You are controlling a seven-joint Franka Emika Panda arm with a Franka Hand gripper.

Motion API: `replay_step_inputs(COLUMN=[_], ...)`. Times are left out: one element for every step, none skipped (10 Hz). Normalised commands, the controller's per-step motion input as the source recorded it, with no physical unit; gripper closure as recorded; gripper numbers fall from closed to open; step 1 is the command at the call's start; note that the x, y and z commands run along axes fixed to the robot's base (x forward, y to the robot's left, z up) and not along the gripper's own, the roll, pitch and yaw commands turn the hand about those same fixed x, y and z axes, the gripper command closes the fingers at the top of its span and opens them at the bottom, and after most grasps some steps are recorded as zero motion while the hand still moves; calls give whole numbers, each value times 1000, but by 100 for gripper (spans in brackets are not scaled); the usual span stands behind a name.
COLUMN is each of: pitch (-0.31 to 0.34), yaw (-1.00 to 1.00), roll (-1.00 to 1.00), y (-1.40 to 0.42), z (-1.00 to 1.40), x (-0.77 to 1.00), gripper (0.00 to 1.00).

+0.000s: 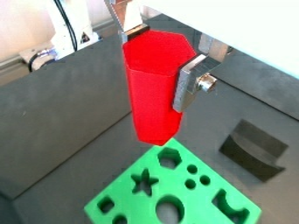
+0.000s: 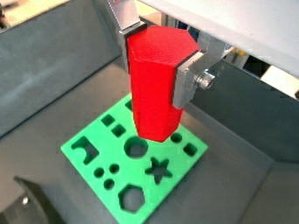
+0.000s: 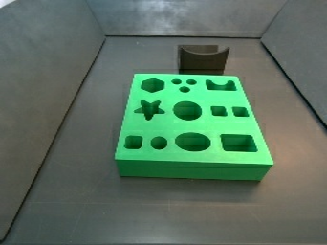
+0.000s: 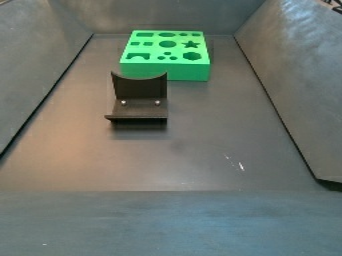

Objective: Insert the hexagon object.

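Lab test rig: grey-walled bin (image 3: 76, 86), fixture (image 4: 136, 98).

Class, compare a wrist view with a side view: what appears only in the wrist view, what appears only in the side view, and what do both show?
Only the wrist view shows the hand above the board, its fingers shut on the red hexagon object held upright. Only the side view shows the whole green board with every hole, and no hand or peg. Both show the board and the dark fixture on the grey floor.

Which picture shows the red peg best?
Both wrist views show the hexagon object well, held upright in the end effector above the green board. Neither side view shows it at all.
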Motion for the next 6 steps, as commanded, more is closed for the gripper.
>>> replay_step_inputs(pitch=[-81, -110, -149, -179, -180, -9], yaw=[-71, -74, -71, -83, -94, -94], roll=[47, 63, 79, 39, -16, -93], y=[331, 326, 331, 277, 157, 123], z=[-1000, -966, -857, -789, -823, -763], x=[-146, -109, -43, 0, 0, 206], gripper=[100, 100, 100, 100, 100, 100])
